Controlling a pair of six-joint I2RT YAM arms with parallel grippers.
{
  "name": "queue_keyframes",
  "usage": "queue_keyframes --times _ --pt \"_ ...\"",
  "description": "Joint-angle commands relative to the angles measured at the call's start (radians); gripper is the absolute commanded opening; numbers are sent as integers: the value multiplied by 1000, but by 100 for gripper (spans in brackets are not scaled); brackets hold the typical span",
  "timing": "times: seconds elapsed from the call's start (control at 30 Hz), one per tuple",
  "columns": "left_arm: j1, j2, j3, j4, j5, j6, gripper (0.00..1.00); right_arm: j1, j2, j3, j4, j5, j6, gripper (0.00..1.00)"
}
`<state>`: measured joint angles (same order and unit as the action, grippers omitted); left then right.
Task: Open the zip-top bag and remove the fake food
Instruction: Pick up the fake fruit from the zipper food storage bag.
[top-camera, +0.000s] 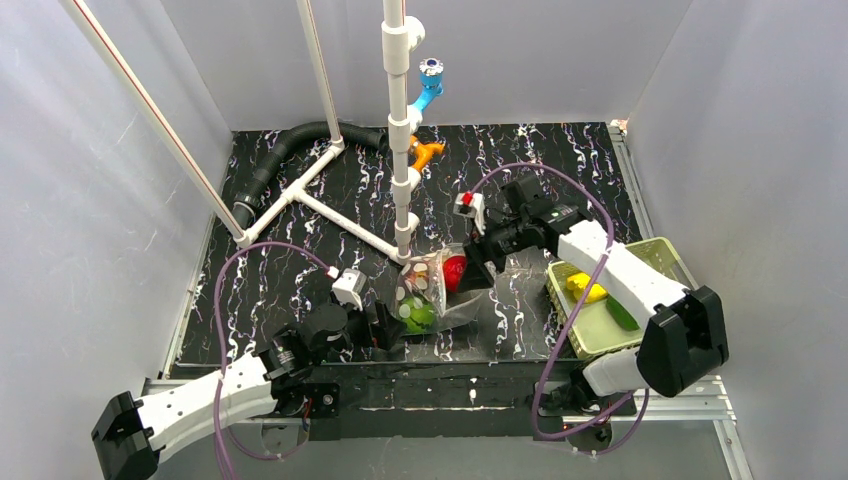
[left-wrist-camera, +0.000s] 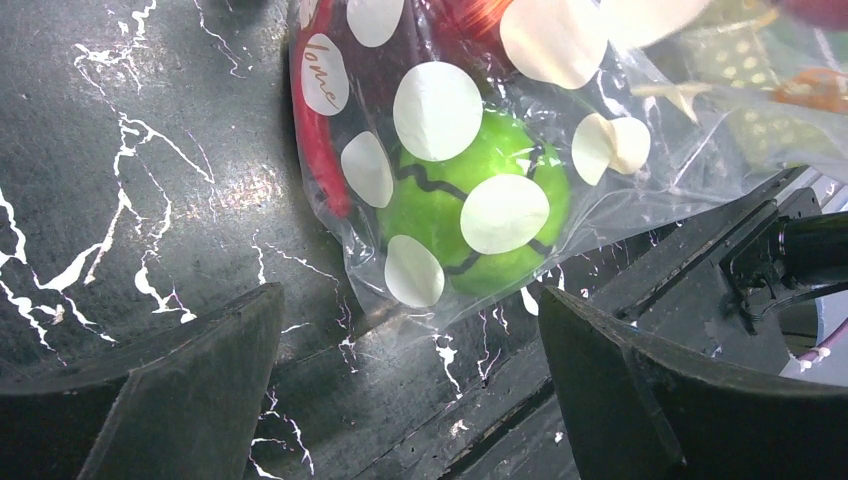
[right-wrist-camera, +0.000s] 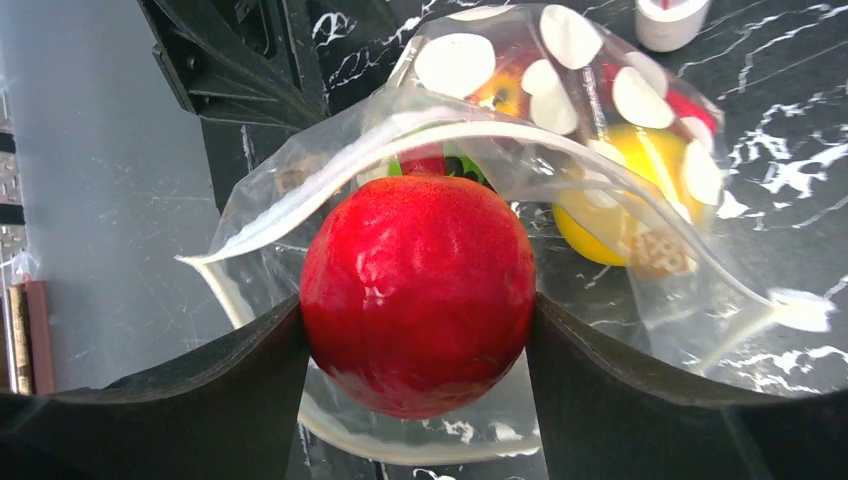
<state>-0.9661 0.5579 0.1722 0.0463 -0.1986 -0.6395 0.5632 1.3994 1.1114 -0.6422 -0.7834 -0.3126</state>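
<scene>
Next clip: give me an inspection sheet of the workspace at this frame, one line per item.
Surface: black marbled tabletop.
Job's things: dotted bag open; green ball and yellow fruit inside; red fruit at its mouth; yellow piece and green piece in basket.
Clutter: white pipe frame, black hose, blue fitting, orange fitting.
Grippers: left gripper open, empty, by the bag; right gripper shut on the red fruit.
Cables: purple cables looping along both arms.
Surroundings: white walls.

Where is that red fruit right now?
The red fruit sits between the fingers of the right gripper, at the open mouth of the bag, near the middle of the table, left of the basket.
</scene>
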Motion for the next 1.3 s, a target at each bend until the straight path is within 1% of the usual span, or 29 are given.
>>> queue_keyframes --times 0.0,0.23,0.37,0.43,0.57,0.67,0.77,1.27 --pt "-5 -16 26 -17 -26 15 98 -42 -83 12 6 -71 -29 14" --pt "-5 -27 36 -27 -27 -9 98 -82 -123 -6 -16 -19 -80 14" --pt "-5 -67 36 -41 -52 -46 98 -106 -160 -33 -31 3 -128 14" --pt "-5 -91 36 -86 -75 -79 98 -119 -183 -50 -38 6 -149 14" --pt "-5 -150 41 -109 -101 -114 98 -139 -222 -84 -51 19 -196 14" --pt "-5 -191 47 -114 -94 -120 98 -162 -242 -98 -76 10 -232 14" --pt "-5 -214 55 -121 -83 -124 98 -197 -258 -96 -114 -34 -272 15" --pt "-5 -177 101 -130 -44 -127 98 -304 -301 -116 -193 -74 -363 17"
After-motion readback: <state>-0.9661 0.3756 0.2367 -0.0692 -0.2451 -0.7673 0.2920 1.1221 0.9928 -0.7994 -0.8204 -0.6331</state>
